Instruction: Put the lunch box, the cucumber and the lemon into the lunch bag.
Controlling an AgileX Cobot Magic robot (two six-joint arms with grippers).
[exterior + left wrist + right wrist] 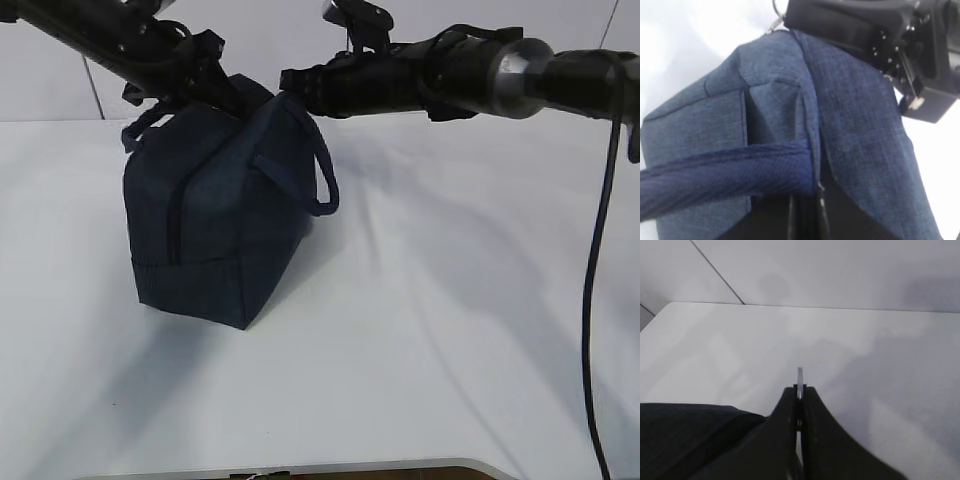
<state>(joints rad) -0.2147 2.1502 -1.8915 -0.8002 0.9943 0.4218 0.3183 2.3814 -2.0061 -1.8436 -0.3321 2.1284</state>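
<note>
In the exterior view, a large dark navy fabric lunch bag (215, 215) stands upright on the white desk (430, 330), towards its far left part, well away from the near edge. One loop handle (322, 180) hangs down the bag's right side and another (140, 125) sticks out at its upper left. A closed zipper line runs down the side facing the camera. The left arm comes in from the upper left corner, angled downward, and the left gripper (205, 75) sits at the bag's top; whether its jaws are spread cannot be told here. The right arm stretches almost level from the right edge, and the right gripper (295, 82) reaches the bag's top ridge from the right. A black cable (598, 250) hangs down near the desk's right edge.

In the left wrist view, the bag's top fabric fills the frame, with a navy handle strap (725, 175) crossing from the left. The left gripper's dark fingers (805, 215) show at the bottom edge, with a narrow gap between them, beside the strap; a grip cannot be confirmed. The other arm's black gripper body (865, 35) rests at the bag's far end, next to a metal ring pull (776, 15).

In the right wrist view, the right gripper's black fingers (812, 440) are pressed together, pinching a thin pale tab (800, 377) at their tips. Dark bag fabric lies at the lower left, the bare desk beyond.
</note>
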